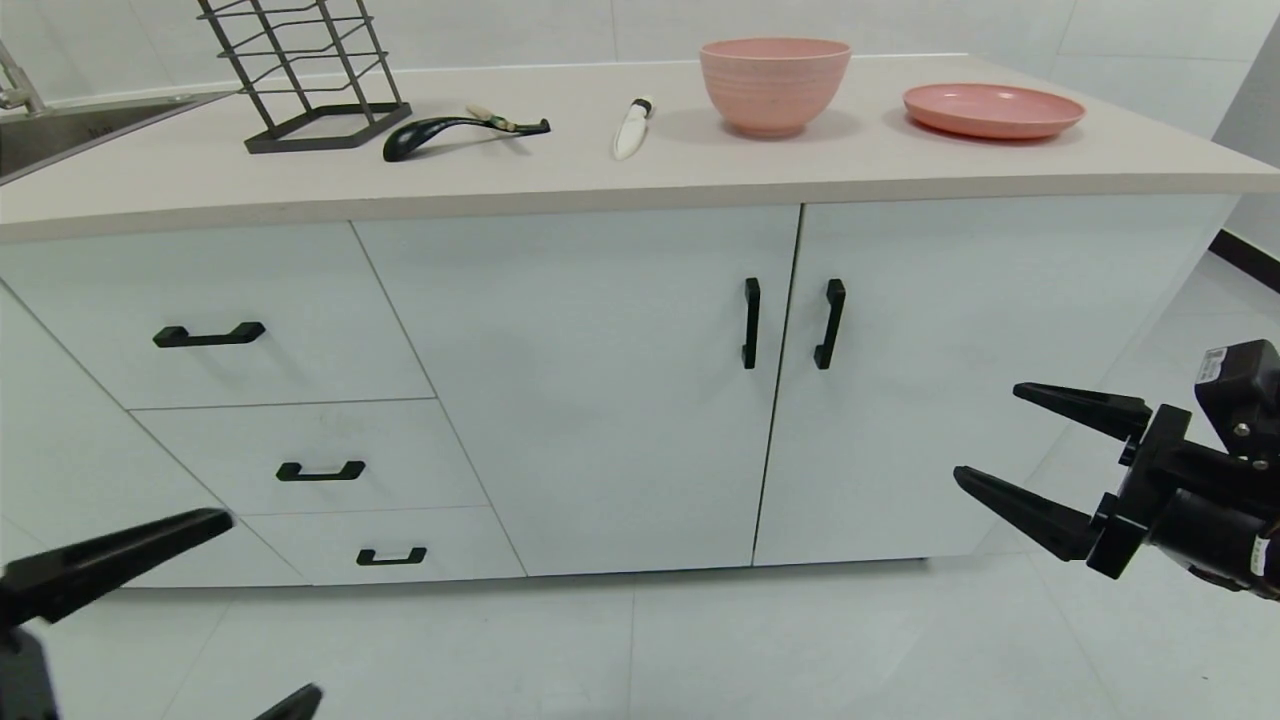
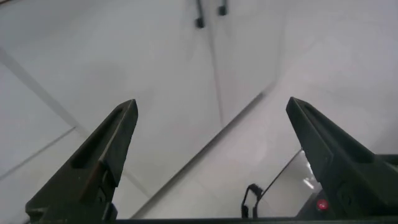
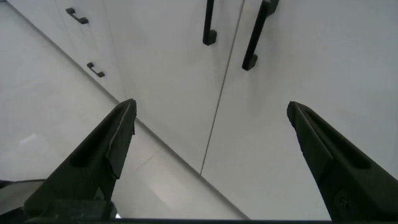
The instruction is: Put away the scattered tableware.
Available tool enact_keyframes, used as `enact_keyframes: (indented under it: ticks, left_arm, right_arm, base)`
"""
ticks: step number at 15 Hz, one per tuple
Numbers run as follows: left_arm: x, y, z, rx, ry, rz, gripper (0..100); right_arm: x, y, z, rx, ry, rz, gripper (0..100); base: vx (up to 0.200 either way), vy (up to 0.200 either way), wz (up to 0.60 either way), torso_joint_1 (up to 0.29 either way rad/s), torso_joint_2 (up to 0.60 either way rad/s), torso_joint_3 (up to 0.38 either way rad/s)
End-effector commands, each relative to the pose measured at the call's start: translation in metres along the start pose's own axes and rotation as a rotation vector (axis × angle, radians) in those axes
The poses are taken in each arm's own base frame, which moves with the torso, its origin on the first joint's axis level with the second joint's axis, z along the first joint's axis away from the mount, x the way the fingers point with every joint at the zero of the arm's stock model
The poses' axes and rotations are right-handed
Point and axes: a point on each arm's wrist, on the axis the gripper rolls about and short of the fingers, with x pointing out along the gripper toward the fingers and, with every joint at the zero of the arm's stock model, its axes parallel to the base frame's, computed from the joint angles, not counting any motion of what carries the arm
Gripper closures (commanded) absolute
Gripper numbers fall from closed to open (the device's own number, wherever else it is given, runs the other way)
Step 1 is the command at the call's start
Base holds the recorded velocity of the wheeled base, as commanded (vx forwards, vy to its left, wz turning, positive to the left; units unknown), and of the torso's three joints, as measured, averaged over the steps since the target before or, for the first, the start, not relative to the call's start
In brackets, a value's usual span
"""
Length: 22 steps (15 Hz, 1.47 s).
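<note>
Head view has the right gripper (image 1: 987, 432) low in front of the cupboard doors (image 1: 600, 400), its two black fingers spread wide apart and holding nothing. The left gripper (image 1: 268, 605) sits lower on the other side, near the floor, with its fingers also wide apart and empty.

All the tableware lies on the countertop (image 1: 600, 178), well above and beyond both grippers. The pink plate (image 1: 993, 110) is almost straight up from the right gripper. The pink bowl (image 1: 775, 85) stands upright near the plate, toward the left gripper's side. Further that way lies the white knife (image 1: 632, 127), then the black spoon (image 1: 450, 132), with a small pale-handled utensil (image 1: 495, 118) touching the spoon's handle. A black wire rack (image 1: 305, 80) stands high above the left gripper, just beside the spoon's round end.

Between the two grippers the cupboard doors are shut, their black handles (image 1: 751, 322) side by side. Three drawers (image 1: 300, 435), also shut, sit just above the left gripper.
</note>
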Motion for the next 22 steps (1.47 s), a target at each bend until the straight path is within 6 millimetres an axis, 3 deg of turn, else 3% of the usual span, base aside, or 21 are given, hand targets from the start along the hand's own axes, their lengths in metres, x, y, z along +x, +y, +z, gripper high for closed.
enact_keyframes:
  ticks: [1,7,10,15,19,22]
  left_arm:
    - [0.076,0.021,-0.017,0.013,0.012,-0.238,0]
    - [0.125,0.021,-0.033,-0.011,0.019,-0.400,0]
    - [0.154,0.010,-0.030,-0.014,-0.004,-0.523,0]
    - [0.210,-0.003,-0.022,0.002,-0.061,-0.646,0]
    - [0.278,-0.015,-0.008,-0.049,-0.121,-0.705,0]
    - [0.306,-0.015,-0.006,-0.042,-0.142,-0.707,0]
  right_arm:
    - [0.000,0.002,0.004,-0.010,-0.019,0.004,0]
    - [0.013,0.009,0.003,-0.024,-0.050,0.074,0]
    - [0.020,0.009,-0.001,-0.018,-0.043,0.089,0]
    - [0.029,0.009,-0.005,-0.018,-0.049,0.130,0]
    - [0.051,0.001,-0.005,-0.069,-0.102,0.226,0]
    - [0.062,-0.003,-0.011,-0.065,-0.095,0.233,0]
  base:
    - [0.000,0.000,0.00,0.000,0.00,0.000]
    - [0.000,0.000,0.00,0.000,0.00,0.000]
    - [0.000,0.000,0.00,0.000,0.00,0.000]
    - [0.000,0.000,0.00,0.000,0.00,0.000]
    - [0.000,0.000,0.00,0.000,0.00,0.000]
    - [0.000,0.000,0.00,0.000,0.00,0.000]
